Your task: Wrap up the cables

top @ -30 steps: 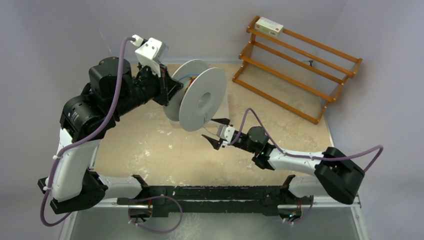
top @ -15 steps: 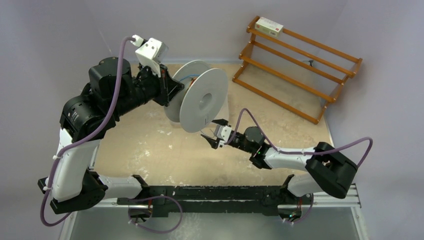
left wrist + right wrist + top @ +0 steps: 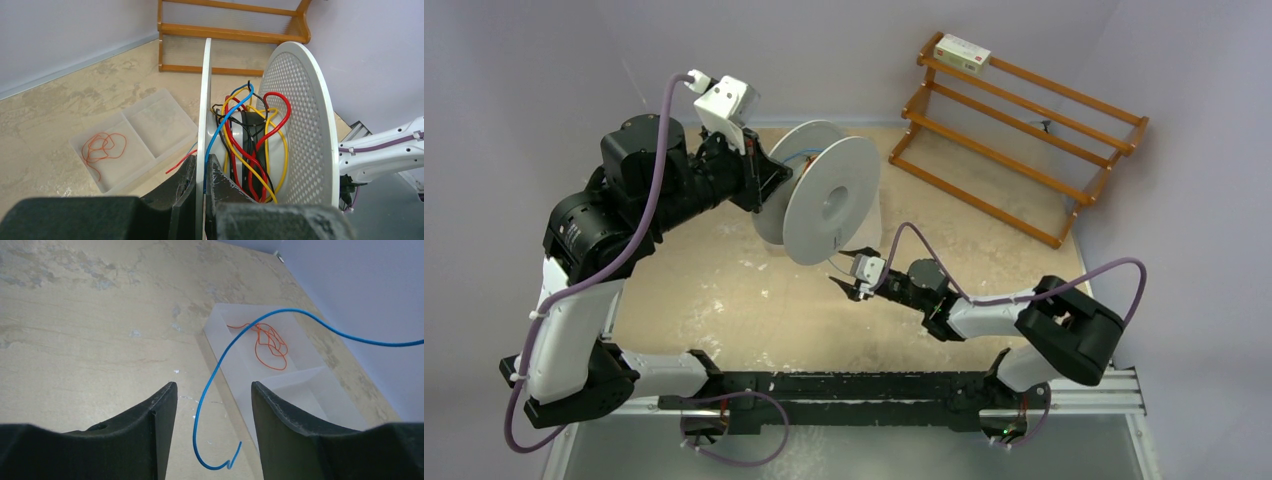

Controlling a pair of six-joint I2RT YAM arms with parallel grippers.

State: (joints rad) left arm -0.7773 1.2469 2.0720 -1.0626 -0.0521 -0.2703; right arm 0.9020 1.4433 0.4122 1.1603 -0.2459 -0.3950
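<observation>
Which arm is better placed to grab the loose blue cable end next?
Right: the right gripper stands open around the free end of the blue cable; the left gripper is shut on the spool flange.

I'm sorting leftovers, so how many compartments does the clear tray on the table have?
2. In the clear tray, one compartment holds the orange cable tangle; the second compartment lies beside it across a divider, nearer the spool. The spool may hide more.
</observation>
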